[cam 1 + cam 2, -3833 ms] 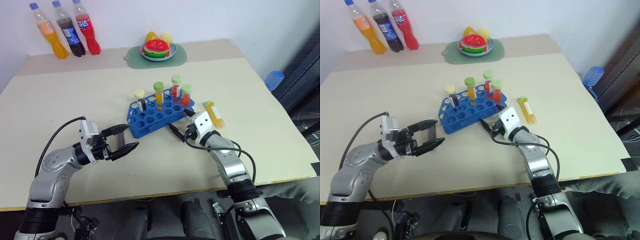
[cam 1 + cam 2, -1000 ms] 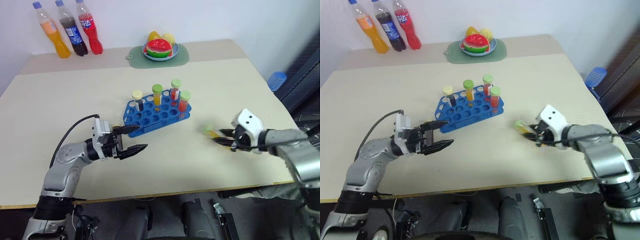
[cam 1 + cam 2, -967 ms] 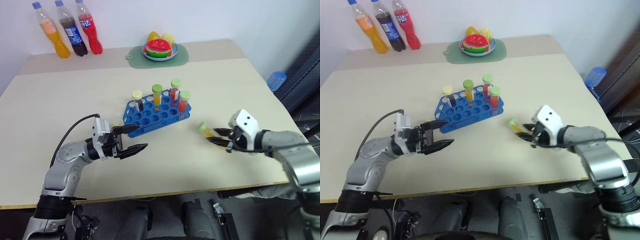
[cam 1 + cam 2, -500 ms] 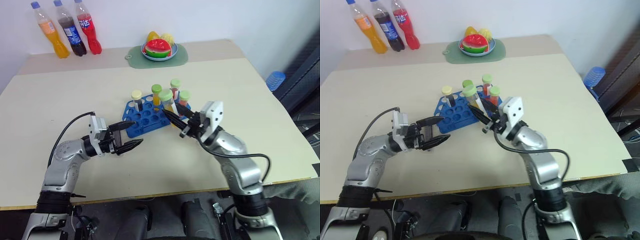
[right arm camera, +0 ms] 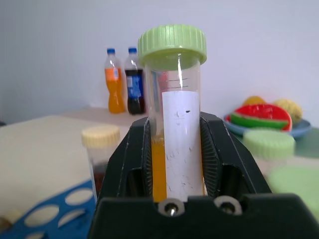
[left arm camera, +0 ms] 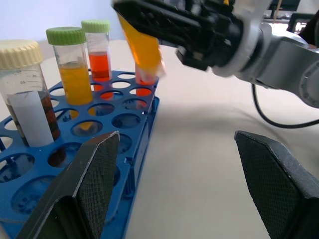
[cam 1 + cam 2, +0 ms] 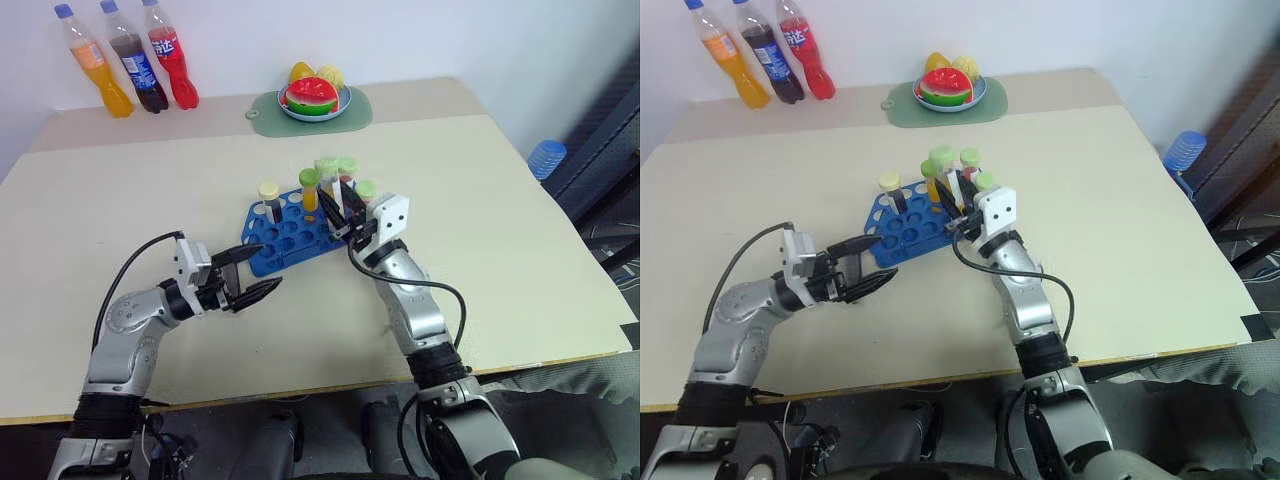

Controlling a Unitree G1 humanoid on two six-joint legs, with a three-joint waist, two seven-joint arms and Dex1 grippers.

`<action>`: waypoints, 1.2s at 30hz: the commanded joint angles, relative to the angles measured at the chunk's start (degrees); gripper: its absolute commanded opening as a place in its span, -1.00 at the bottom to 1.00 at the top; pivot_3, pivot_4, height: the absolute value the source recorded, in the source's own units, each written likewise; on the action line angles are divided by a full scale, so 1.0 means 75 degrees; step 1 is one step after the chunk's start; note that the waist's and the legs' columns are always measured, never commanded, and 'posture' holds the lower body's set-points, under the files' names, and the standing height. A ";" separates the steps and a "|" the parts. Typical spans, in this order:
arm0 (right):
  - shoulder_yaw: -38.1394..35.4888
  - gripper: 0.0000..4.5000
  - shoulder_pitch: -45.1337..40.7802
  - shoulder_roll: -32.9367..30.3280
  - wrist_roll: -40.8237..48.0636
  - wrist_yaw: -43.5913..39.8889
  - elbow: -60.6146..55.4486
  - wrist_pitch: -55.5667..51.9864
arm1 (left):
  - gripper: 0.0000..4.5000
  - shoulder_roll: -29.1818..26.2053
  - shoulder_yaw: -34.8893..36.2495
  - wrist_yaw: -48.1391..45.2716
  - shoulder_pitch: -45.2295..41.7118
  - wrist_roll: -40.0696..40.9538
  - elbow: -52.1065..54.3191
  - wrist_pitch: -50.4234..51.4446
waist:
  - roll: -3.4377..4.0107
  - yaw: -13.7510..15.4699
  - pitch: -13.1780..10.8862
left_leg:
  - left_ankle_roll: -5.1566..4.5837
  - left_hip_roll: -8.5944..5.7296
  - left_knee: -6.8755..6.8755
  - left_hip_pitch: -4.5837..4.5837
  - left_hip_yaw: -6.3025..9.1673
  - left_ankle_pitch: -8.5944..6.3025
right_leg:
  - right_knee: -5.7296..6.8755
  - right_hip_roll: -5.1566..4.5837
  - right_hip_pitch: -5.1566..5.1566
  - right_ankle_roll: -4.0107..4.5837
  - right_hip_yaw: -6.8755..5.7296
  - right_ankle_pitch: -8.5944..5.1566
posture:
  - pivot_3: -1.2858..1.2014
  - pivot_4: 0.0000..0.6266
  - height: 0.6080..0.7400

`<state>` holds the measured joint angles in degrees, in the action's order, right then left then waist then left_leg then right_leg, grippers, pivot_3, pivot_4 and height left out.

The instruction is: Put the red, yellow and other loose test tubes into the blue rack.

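The blue rack (image 7: 298, 232) lies mid-table, with capped test tubes upright in its back row: a brown one with a cream cap (image 7: 268, 197), a yellow one (image 7: 309, 187) and a red one (image 6: 98, 46). My right gripper (image 7: 338, 212) is shut on a yellow test tube (image 7: 329, 180) with a green cap and white label. It holds that tube nearly upright just above the rack's right end; the right wrist view shows the tube (image 5: 175, 104) clamped between both fingers. My left gripper (image 7: 252, 277) stands open at the rack's near left corner, holding nothing.
Three soda bottles (image 7: 124, 60) stand at the far left corner. A fruit plate (image 7: 313, 99) on a green mat sits at the far middle. The tabletop (image 7: 500, 240) right of the rack is bare up to its edge.
My right gripper swung left from the table's right side to above the rack, tipping the yellow tube from lying to nearly upright. The left gripper stayed open by the rack.
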<state>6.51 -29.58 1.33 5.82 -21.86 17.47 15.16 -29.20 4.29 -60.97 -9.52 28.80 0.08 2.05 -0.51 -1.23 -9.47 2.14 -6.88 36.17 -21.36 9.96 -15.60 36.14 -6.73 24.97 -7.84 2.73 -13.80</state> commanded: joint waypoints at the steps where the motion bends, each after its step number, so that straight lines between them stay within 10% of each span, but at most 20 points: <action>1: 0.0081 -0.63 -0.0243 0.0171 -0.0039 -0.0019 0.0149 0.0332 | 0.70 -0.0073 0.0232 0.0032 0.0027 0.0124 0.0257 0.0003 | 0.0000 0.0003 0.0000 | 0.0000 0.0000 0.0001 0.0000 0.0000 0.0000 | 0.0000 0.0000 0.0000 0.0000 0.0000 0.0000 | 0.03 -0.52 1.00; 36: -0.0118 -0.63 -0.1315 0.0505 -0.0342 0.0071 0.3670 0.1917 | 0.70 -0.0070 0.0403 0.0318 0.0558 0.0223 0.0907 0.0230 | 0.0006 -0.0198 0.0008 | 0.0003 0.0005 -0.0004 0.0009 -0.0002 0.0001 | 0.0012 0.0007 0.0002 0.0003 0.0006 0.0001 | 0.03 -0.52 1.00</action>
<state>5.97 -38.99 4.68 3.06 -20.85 44.03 29.58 -29.27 6.06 -58.57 -5.58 29.43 4.80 3.63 -0.47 -2.72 -9.40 2.16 -6.84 36.14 -21.29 9.94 -15.59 36.23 -6.67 24.98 -7.82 2.78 -13.79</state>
